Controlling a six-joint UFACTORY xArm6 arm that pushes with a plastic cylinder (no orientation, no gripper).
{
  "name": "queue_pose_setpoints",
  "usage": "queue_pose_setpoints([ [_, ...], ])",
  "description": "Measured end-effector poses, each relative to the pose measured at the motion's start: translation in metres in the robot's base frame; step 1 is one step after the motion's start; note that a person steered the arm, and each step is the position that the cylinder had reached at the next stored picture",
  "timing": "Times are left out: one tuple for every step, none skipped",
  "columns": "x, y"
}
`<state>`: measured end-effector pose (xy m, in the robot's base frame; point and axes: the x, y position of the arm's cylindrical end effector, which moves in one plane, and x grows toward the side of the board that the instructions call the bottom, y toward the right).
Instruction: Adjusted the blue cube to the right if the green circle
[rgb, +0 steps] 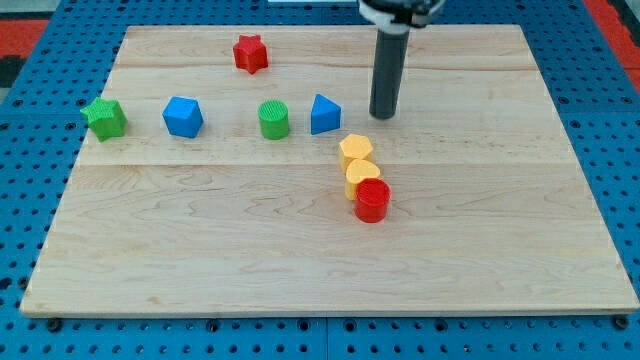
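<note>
The green circle stands upright on the wooden board, left of centre. A blue block with a pointed top sits just to its right, a small gap apart. Another blue block, cube-like, sits further to the view's left. My tip rests on the board to the right of the pointed blue block, a short gap away, touching no block.
A red star lies near the top. A green star sits at the left edge. Two yellow blocks and a red cylinder form a touching line below my tip. A blue pegboard surrounds the board.
</note>
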<state>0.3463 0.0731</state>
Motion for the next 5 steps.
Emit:
queue_pose_setpoints([
  [-0.003,-0.032],
  [0.017,-0.041],
  [0.017,-0.047],
  [0.017,-0.071],
  [0.018,-0.078],
])
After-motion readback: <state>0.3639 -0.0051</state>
